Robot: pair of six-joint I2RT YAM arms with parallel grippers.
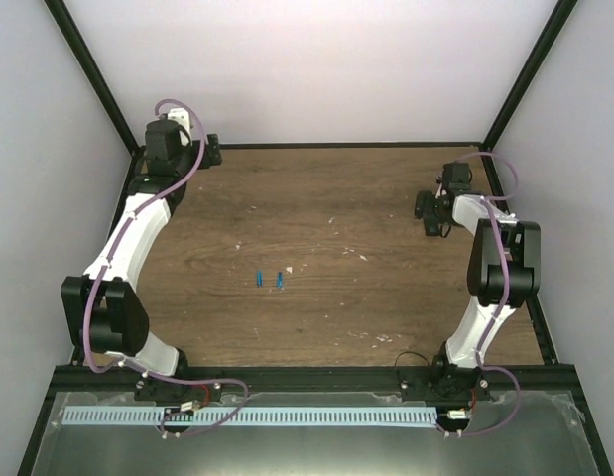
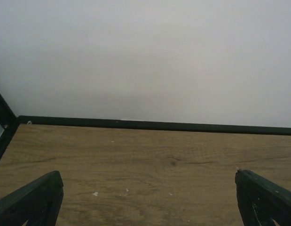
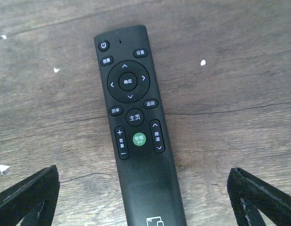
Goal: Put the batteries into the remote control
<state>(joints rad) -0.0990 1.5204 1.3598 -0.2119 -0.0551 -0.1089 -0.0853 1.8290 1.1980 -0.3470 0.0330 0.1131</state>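
Two batteries (image 1: 258,279) lie loose mid-frame in the top view, none loaded yet, while the remote control (image 3: 136,127) lies buttons-up at centre of the right wrist view between the spread jaws of the right gripper (image 3: 143,170), and the left gripper (image 2: 147,179) gapes empty too.

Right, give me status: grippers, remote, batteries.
Left gripper open, empty, far back. Right gripper open, above the remote, not touching. Remote buttons-up, battery slot not visible. Two batteries loose on the table, nothing blocking them.
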